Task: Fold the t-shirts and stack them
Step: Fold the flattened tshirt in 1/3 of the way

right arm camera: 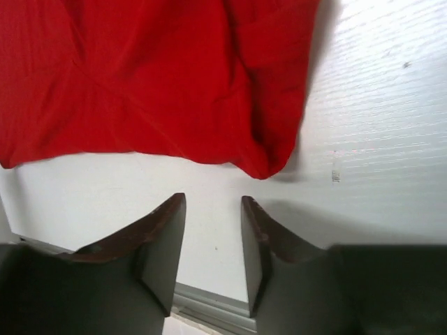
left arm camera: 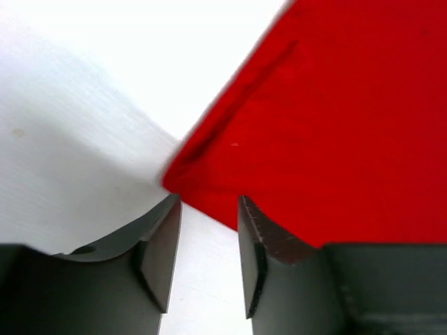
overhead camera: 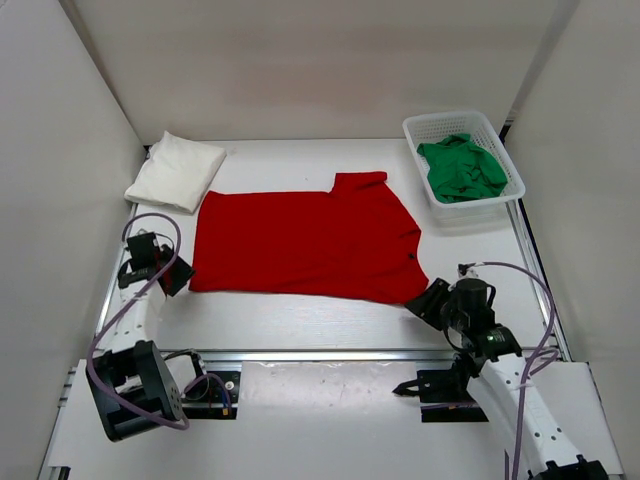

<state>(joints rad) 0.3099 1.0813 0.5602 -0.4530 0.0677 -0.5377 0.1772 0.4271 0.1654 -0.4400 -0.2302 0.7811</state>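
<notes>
Top external: white lattice basket (overhead camera: 450,117), far right, holds the crumpled green t-shirt (overhead camera: 462,168). At centre, red t-shirt (overhead camera: 305,245) spread flat; white t-shirt (overhead camera: 177,170) folded, far left. Left gripper (left arm camera: 209,200) and right gripper (right arm camera: 213,199) have fingers parted and empty, at the red shirt's near corners.

White lattice basket (overhead camera: 478,206), far right

Your top view looks down from above and behind the arm bases, taking in the whole worktop (overhead camera: 300,325). Each wrist view sits low and very close, looking out past its own fingers. The left gripper (left arm camera: 207,204) faces the red t-shirt (overhead camera: 305,245) at its near left corner, and the right gripper (right arm camera: 213,201) faces its near right corner. All three views share that shirt.
</notes>
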